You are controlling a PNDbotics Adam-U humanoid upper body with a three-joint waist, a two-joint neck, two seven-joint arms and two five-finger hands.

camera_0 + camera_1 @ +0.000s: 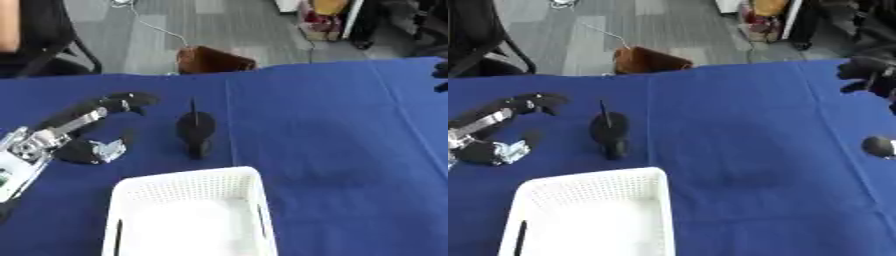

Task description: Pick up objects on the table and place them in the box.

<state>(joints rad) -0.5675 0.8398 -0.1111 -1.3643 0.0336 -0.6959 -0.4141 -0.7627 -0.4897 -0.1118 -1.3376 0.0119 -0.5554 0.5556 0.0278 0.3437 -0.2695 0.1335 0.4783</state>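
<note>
A black object with a thin rod sticking up lies on the blue table, just beyond the white perforated box. The box stands at the near edge, and its inside looks white and bare. My left hand is at the left, open. Its fingers arch toward the black object and its thumb sits below them, with nothing between; a gap of cloth separates it from the object. My right hand shows only in part at the right edge, far from the object, with a dark rounded part below it.
A brown container stands on the floor just past the table's far edge. An office chair is at the far left. Blue cloth stretches between the box and the right side.
</note>
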